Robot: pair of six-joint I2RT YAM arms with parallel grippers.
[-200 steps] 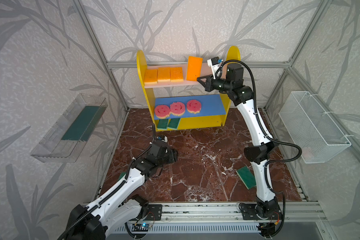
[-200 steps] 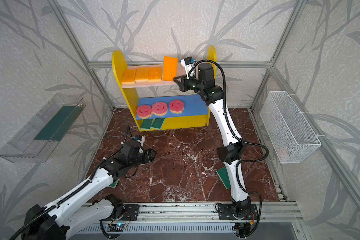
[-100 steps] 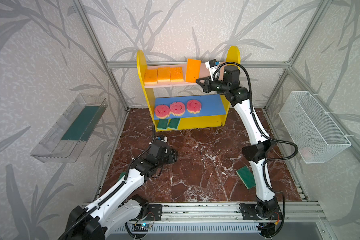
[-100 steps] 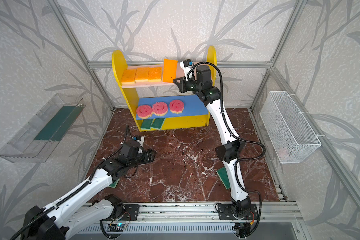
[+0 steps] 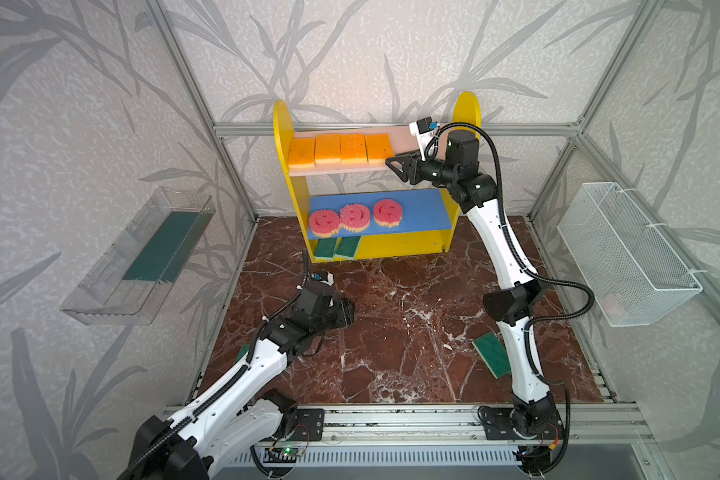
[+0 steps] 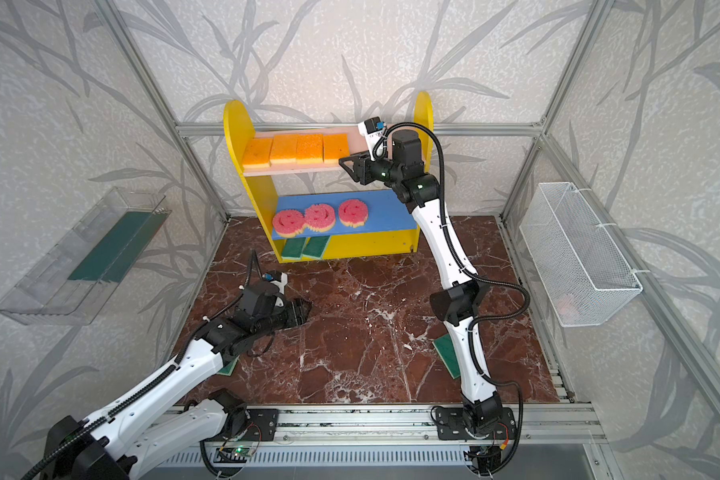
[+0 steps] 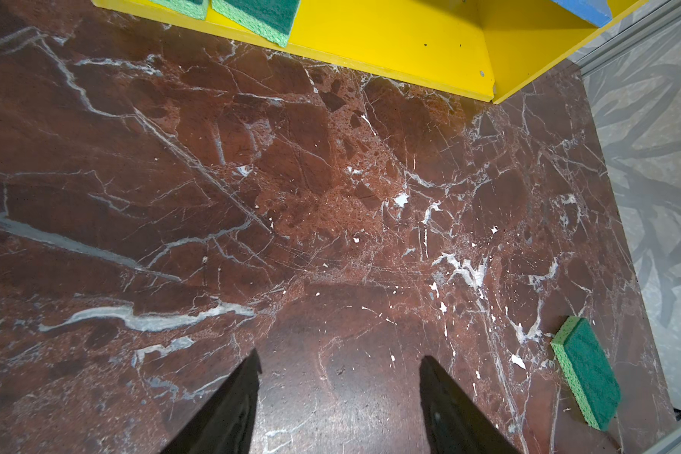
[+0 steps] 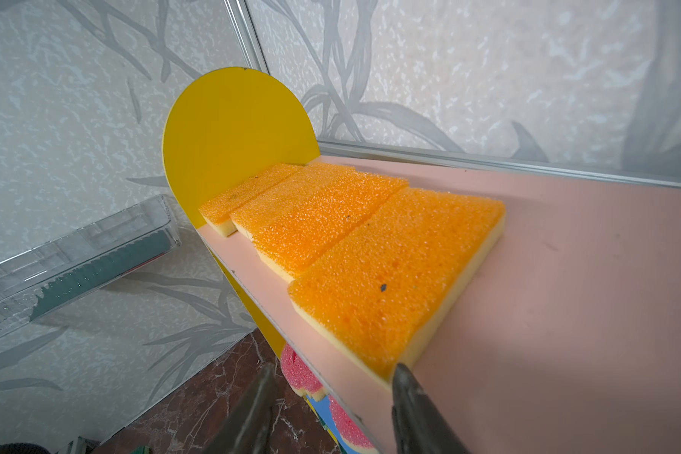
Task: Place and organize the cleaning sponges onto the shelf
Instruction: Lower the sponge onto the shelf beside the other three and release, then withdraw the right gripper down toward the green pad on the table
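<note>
My left arm (image 5: 242, 382) hides most of a green-topped rectangular sponge (image 5: 244, 352) on the dark red marble worktop (image 5: 391, 316). A pinkish blur (image 5: 612, 305) inside the white wire mesh basket (image 5: 624, 245) is unidentifiable.

On the left wall I see a clear plastic tray (image 5: 100, 297) (image 6: 38, 297) with a long dark green strip (image 5: 163, 245) (image 6: 111, 247) lying along its floor. On the right wall hangs a white wire basket (image 5: 624, 257) (image 6: 574, 253). Something pinkish shows through the mesh at its near end, too blurred for me to identify. The worktop (image 5: 391, 311) is reddish-brown marble veined white, and grey leaf wallpaper (image 5: 350, 50) covers the walls.
</note>
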